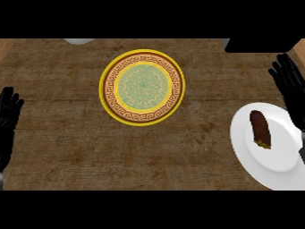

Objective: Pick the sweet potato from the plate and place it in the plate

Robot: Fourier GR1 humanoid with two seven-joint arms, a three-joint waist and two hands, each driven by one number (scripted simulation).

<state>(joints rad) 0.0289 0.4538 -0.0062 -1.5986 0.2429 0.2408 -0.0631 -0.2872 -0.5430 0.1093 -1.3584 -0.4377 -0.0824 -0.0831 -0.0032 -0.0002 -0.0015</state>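
Brown wood-grain bench (62, 147) runs under everything. At the left edge my left hand (2, 123) rests open, fingers straight and pointing up, holding nothing. Above centre sits the patterned plate (141, 87) with its yellow rim, bare of food. At lower right the white plate (277, 154) carries the sweet potato (260, 129), lying lengthwise near its left-hand side. My right hand (298, 96) hangs at the plate's far right edge, fingers stretched out and slightly spread, touching nothing I can see. I judge the pick is only starting: next I must bring those fingers left over the potato and close around it.
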